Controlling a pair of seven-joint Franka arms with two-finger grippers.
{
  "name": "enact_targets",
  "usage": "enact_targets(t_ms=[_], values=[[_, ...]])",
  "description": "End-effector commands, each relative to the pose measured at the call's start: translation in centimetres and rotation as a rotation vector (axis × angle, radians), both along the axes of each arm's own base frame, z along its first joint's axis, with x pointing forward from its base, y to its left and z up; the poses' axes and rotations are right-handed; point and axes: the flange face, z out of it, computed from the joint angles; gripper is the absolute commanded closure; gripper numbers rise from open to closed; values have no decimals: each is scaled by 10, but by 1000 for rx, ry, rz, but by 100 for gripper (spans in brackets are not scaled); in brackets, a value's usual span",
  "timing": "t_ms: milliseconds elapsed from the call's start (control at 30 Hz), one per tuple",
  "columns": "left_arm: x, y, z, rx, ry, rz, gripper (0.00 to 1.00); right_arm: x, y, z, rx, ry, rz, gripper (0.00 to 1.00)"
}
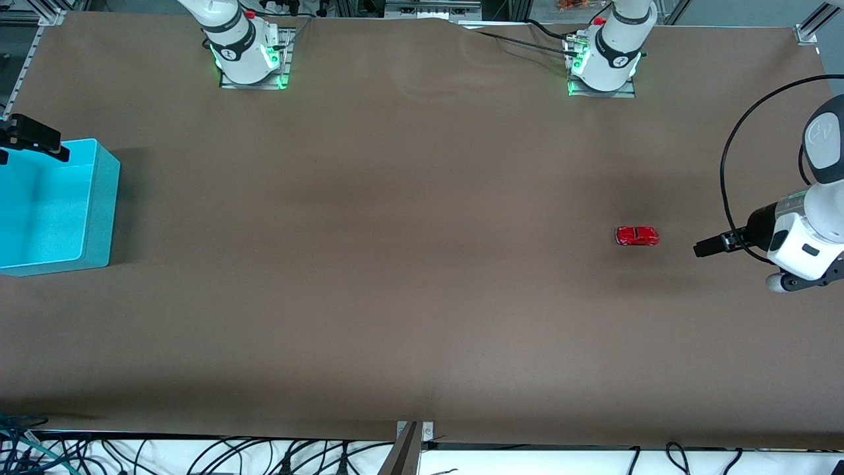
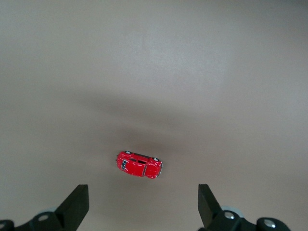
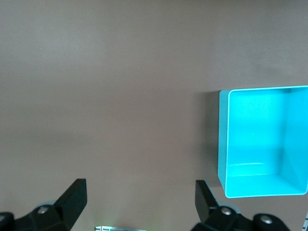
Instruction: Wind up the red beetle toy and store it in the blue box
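Note:
The red beetle toy (image 1: 637, 235) stands on its wheels on the brown table toward the left arm's end, and in the left wrist view the red beetle toy (image 2: 139, 164) lies just ahead of the fingertips. My left gripper (image 1: 707, 248) (image 2: 142, 207) hovers beside it, open and empty. The blue box (image 1: 99, 211) sits at the right arm's end of the table with nothing in it; the right wrist view shows the blue box (image 3: 223, 144) off to one side. My right gripper (image 1: 36, 140) (image 3: 139, 199) hangs high beside the box, open and empty.
Both arm bases (image 1: 249, 63) (image 1: 603, 66) stand with green lights along the table's farther edge. A black cable (image 1: 725, 165) loops beside the left arm. Loose cables (image 1: 198, 455) lie below the table's near edge. Bare brown tabletop (image 1: 395, 231) stretches between toy and box.

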Motion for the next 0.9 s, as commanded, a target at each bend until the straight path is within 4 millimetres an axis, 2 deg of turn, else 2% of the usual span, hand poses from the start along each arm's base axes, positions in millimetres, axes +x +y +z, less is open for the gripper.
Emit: enact_targets(t_ms=[0,567,700,867], values=[[-1,2,1,-28,-6,-8,0,-2,-4,6,12,-8,7,0],[0,3,-3,-26,1,13,0,-2,-5,7,10,-4,11,0],[0,3,-5,-17,9,104,0,-1,-4,7,10,-8,13,0],[1,3,-16,1,38,303,0,-1,-5,7,9,-8,11,0]])
